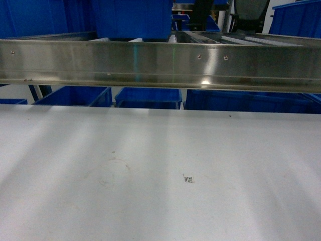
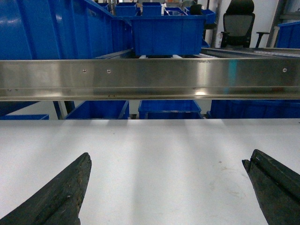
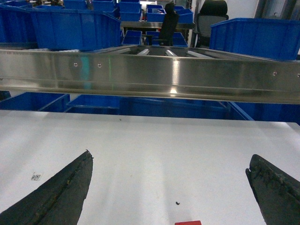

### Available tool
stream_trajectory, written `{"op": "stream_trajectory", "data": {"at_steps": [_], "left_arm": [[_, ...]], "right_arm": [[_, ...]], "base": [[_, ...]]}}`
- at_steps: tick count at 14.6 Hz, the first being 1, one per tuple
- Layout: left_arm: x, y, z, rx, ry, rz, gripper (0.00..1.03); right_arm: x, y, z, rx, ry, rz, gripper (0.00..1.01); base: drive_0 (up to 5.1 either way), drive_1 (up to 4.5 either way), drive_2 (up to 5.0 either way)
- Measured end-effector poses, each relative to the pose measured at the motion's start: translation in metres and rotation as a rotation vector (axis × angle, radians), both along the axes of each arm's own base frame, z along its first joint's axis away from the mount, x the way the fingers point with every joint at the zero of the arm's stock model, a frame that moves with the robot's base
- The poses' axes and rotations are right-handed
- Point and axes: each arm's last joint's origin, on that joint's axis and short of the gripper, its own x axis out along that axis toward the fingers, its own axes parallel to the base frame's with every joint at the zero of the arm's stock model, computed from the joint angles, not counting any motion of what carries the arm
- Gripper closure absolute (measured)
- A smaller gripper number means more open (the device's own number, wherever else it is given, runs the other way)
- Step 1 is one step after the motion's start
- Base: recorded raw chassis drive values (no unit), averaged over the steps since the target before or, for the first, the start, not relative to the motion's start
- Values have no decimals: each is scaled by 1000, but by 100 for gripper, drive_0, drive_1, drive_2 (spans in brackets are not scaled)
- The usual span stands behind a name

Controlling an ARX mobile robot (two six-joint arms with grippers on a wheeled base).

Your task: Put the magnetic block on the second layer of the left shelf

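Red shows at the very bottom edge of the right wrist view: the magnetic block (image 3: 188, 222), only its top sliver in frame, lying on the white worktop (image 3: 154, 154) at about 6 o'clock, between the two dark fingers. It is not visible in the head or left wrist views.

Step in hand, as judged: the pick has not begun; the block lies free on the worktop and nothing is gripped.

Right pincer (image 3: 168, 187): jaws spread wide, empty, held low over the worktop and facing the rack. The block sits nearer than the fingertips, so the next move likely calls for drawing back or dipping to bring the jaws around it before closing.

Left pincer (image 2: 166, 185): likewise spread wide and empty, low over bare worktop, level and facing forward.

Beyond the worktop edge, at 12 o'clock, a broad brushed-steel beam (image 1: 160, 63) spans all views. Behind and above it run roller rails (image 3: 154, 52) carrying blue bins (image 2: 166, 33); more bins stand below the beam. Which level is the left shelf second layer cannot be told from these views. An office chair (image 2: 238, 26) stands furthest back.
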Motion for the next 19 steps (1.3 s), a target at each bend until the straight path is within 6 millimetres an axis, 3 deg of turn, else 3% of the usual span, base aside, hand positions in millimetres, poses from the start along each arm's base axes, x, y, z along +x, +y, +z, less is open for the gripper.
{"op": "stream_trajectory", "data": {"at_steps": [14,15,17,19], "left_arm": [[0,0,0,0,0,0,5],[0,0,0,0,0,0,5],[0,0,0,0,0,0,5],[0,0,0,0,0,0,5]], "right_arm": [[0,0,0,0,4,1,3],[0,0,-6,30,66,25,3],[17,-11,-3,139,98,3,3],[53,-20,17,161,103,9,3]], "base": [[0,0,0],[0,0,0],[0,0,0],[0,0,0]]}}
